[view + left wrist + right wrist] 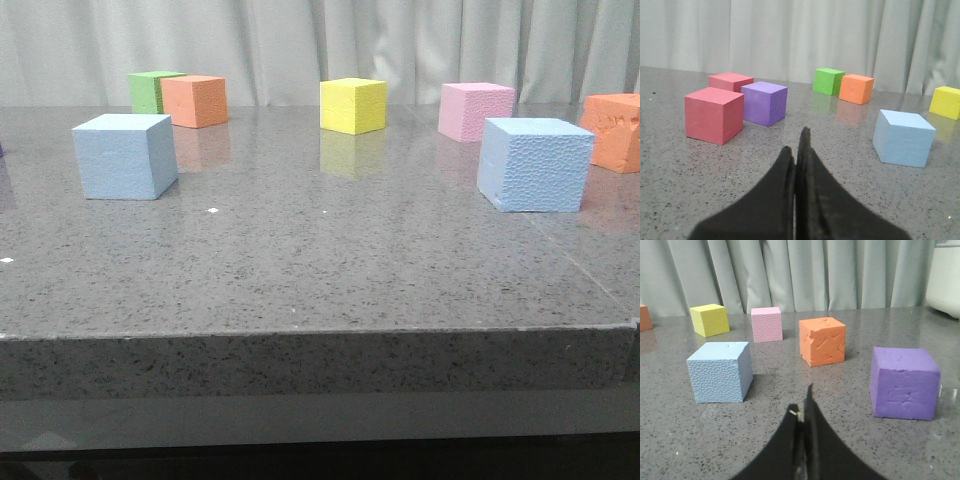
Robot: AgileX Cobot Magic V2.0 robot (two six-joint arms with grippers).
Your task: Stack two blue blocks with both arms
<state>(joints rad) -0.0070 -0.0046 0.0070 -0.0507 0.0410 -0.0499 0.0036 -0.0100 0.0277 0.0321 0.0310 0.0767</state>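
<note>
The smoother blue block (125,156) sits on the table at the left; it also shows in the left wrist view (903,137). The pebbly blue block (534,164) sits at the right; it also shows in the right wrist view (720,371). Neither gripper shows in the front view. My left gripper (796,145) is shut and empty, low over the table, short of its block. My right gripper (802,402) is shut and empty, short of the pebbly block, with a small pale speck at its tips.
On the grey stone table (320,270) stand a yellow cube (352,105), a pink cube (476,110), orange cubes (194,100) (612,130) and a green cube (150,91). The left wrist view shows two red cubes (713,114) and a purple cube (765,102). Another purple cube (904,382) stands near the right gripper.
</note>
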